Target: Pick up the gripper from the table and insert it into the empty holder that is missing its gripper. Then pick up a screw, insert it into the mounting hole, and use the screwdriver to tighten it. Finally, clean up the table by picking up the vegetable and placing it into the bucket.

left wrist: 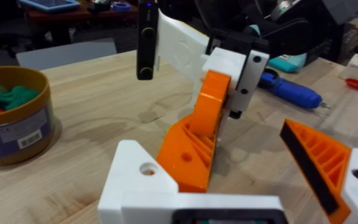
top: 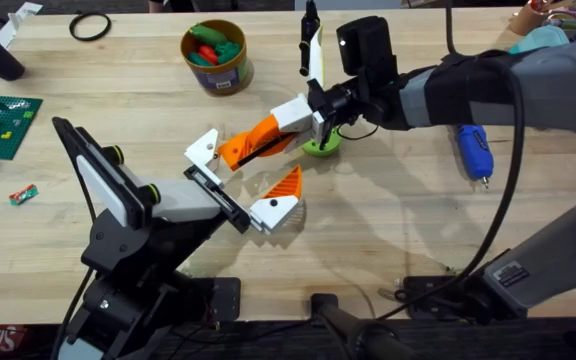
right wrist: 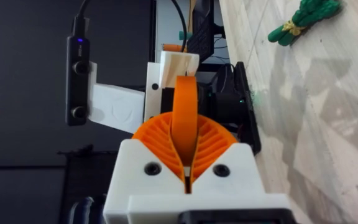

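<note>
Closest in the overhead view, low at the table's near-left corner, sits the left arm's holder, a white boxy block ending in a thin black rail; the left gripper is open. Over the table's middle the right gripper is clamped on the gripper, which hangs off the wood with its orange base at the left arm's empty white holder. The vegetable lies below it, the yellow bucket stands near the far edge and the blue screwdriver lies toward the right edge. In the left wrist view the part shows its build: matte printed plastic, orange latticed ribs, flat faces, a screw hole in the base. It is probably light and stiff but slick on its smooth faces. It seems best held across the ribbed orange body, leaving the base free to seat. In the right wrist view, orange ribbed pads pinch the orange spine edge-on – a narrow hold that could let it pivot.
</note>
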